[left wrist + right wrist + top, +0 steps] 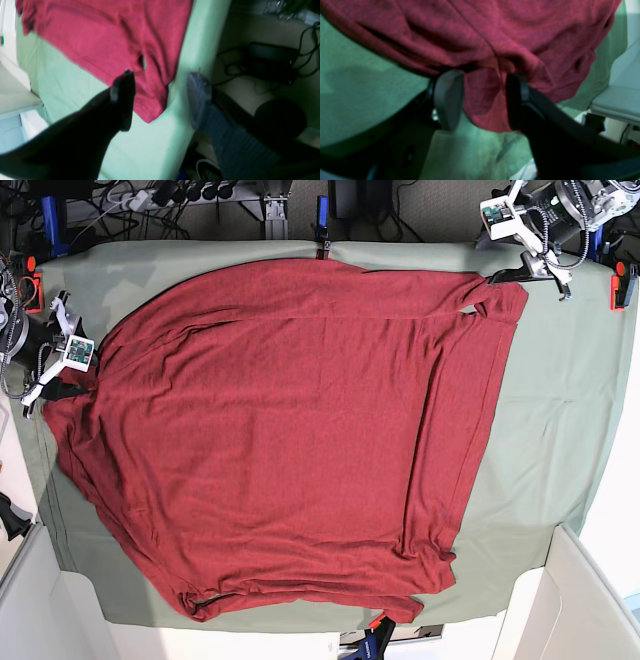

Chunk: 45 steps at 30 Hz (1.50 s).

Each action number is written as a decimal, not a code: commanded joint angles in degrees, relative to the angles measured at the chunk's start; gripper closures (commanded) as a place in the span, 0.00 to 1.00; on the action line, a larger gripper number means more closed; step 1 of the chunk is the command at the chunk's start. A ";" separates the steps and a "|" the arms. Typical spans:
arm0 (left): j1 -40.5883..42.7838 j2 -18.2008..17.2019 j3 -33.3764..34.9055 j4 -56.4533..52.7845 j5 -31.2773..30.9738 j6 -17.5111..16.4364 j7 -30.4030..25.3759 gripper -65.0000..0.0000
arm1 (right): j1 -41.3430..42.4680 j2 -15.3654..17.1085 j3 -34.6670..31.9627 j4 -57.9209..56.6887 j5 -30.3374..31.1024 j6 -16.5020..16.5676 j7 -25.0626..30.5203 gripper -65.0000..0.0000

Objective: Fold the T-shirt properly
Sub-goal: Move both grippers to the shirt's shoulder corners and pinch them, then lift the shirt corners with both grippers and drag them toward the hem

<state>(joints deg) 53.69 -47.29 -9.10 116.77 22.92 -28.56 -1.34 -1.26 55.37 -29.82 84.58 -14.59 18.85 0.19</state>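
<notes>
The T-shirt (290, 440) lies spread nearly flat over the sage-green cloth (560, 430) on the tabletop, with only small tucks along its edges, so the folding proper looks barely begun. The right gripper (482, 100) stands spread, a fold of red fabric between its fingers but not pinched. The left gripper (160, 97) is likewise spread, a shirt corner lying between its fingers and partly ahead (one finger is blurred). Every real fold still seems to remain.
</notes>
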 commanded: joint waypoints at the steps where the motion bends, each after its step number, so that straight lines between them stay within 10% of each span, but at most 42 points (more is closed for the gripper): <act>1: -1.38 -0.70 0.50 -0.79 0.52 0.96 -0.17 0.44 | 0.15 1.01 0.00 -0.74 -1.90 0.44 -5.31 0.52; 22: -22.95 -3.08 15.52 -19.96 5.33 -0.37 -1.88 0.45 | 0.13 1.09 0.00 -0.74 -1.92 0.44 -6.49 0.53; 27: -22.86 -3.08 15.76 -20.13 5.66 -3.10 -1.84 0.83 | 0.11 1.09 0.00 -0.74 -1.92 0.44 -6.56 0.97; 29: -22.86 -3.08 15.76 -20.11 5.64 -4.44 -1.68 1.00 | 0.13 1.09 0.00 -0.74 -1.90 0.39 -8.63 1.00; 45: -14.38 -6.08 3.87 -8.98 1.20 -7.06 2.47 1.00 | 0.11 3.34 5.46 0.81 5.64 0.09 -13.73 1.00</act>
<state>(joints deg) 39.46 -52.05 -4.43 107.28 23.05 -36.38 -0.10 -2.04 56.12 -25.74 85.45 -6.87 20.80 -9.52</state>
